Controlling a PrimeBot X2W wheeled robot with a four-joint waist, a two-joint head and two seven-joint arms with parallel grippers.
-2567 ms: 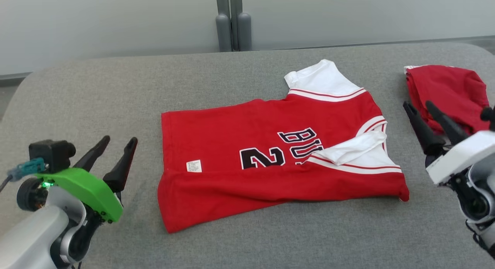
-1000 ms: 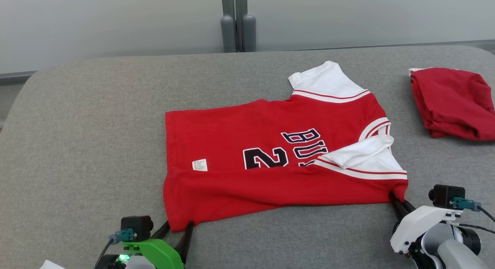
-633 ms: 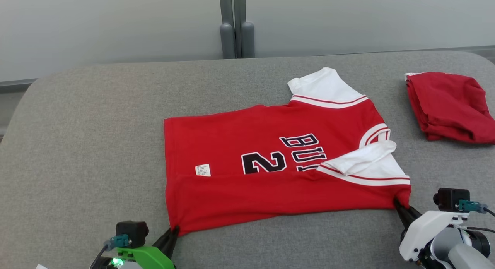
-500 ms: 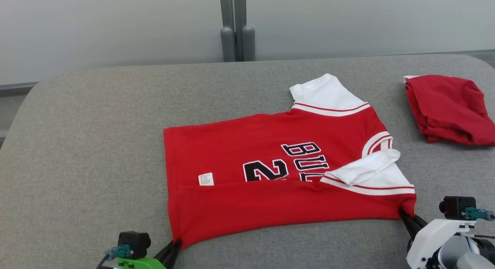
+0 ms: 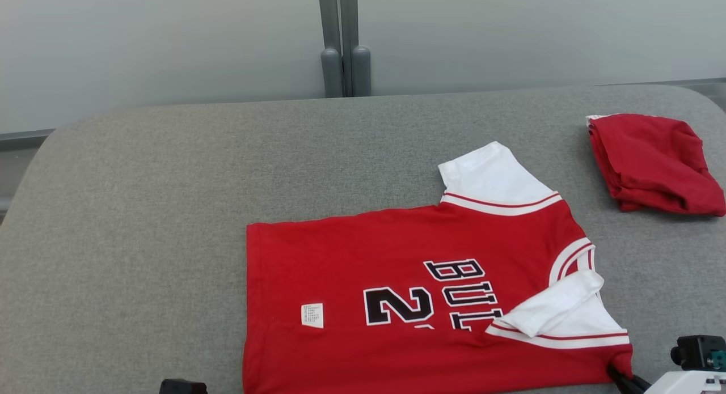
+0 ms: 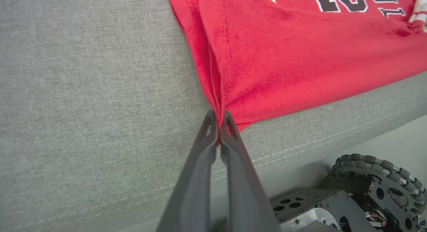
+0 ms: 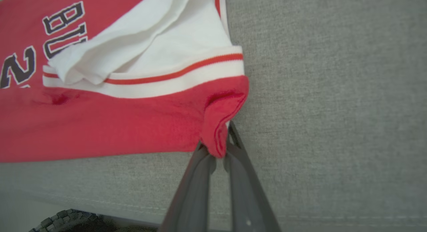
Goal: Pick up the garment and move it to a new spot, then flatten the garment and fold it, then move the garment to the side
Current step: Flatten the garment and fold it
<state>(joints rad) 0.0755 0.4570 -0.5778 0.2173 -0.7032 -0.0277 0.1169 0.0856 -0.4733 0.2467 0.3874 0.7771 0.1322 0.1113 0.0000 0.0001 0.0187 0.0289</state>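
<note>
Head view: you see the red fabric jersey [image 5: 351, 269], white sleeves, black 2, spread at lower centre. Left wrist view: your left gripper [image 6: 218, 116] pinches its hem corner. Right wrist view: your right gripper [image 7: 217, 142] pinches its shoulder corner.

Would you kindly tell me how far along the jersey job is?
Done: the left claw and right claw each pinch a near corner of the jersey. In hand: the move to a new spot. Left: smoothing the turned-over white sleeve, folding, setting it aside.
</note>
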